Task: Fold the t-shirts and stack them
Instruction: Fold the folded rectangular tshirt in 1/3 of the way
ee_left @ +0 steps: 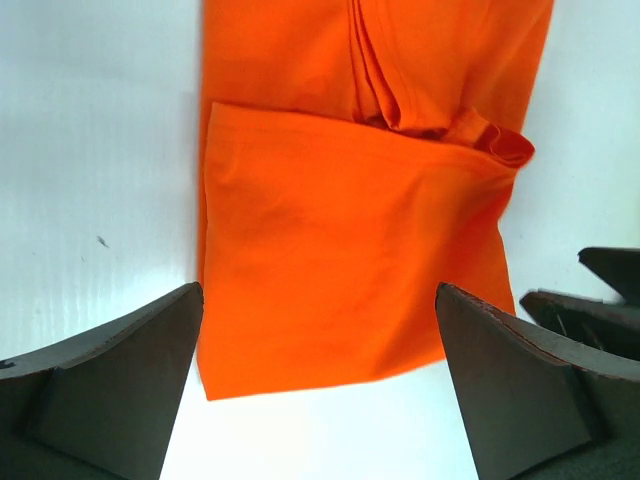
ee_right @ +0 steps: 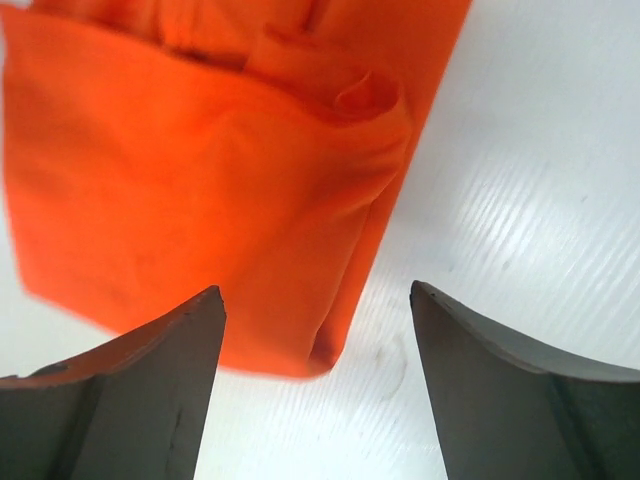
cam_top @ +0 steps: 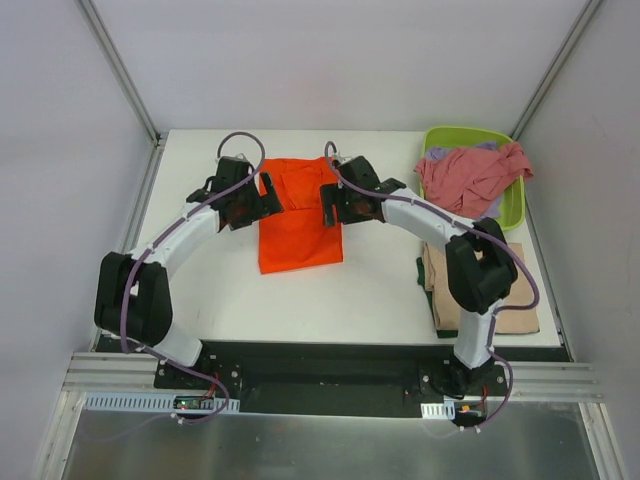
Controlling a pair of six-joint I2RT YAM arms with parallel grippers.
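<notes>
Left hand (ee_left: 320,290) gapes wide at the left edge of the orange shirt (cam_top: 298,240), holding nothing. The shirt lies mid-bench (cam_top: 230,290) as a long strip, one flap doubled over it. Right hand (ee_right: 315,288), less wide and empty, hangs at the right edge. The next fold looks due. Each hand should pinch every layer at its own edge, then both lift level together and lay end on end without skew. Further right, a tan shirt (cam_top: 520,310) lies folded and a pink shirt (cam_top: 470,178) sits in the tub (cam_top: 470,133). No brand, label or writing is legible.
</notes>
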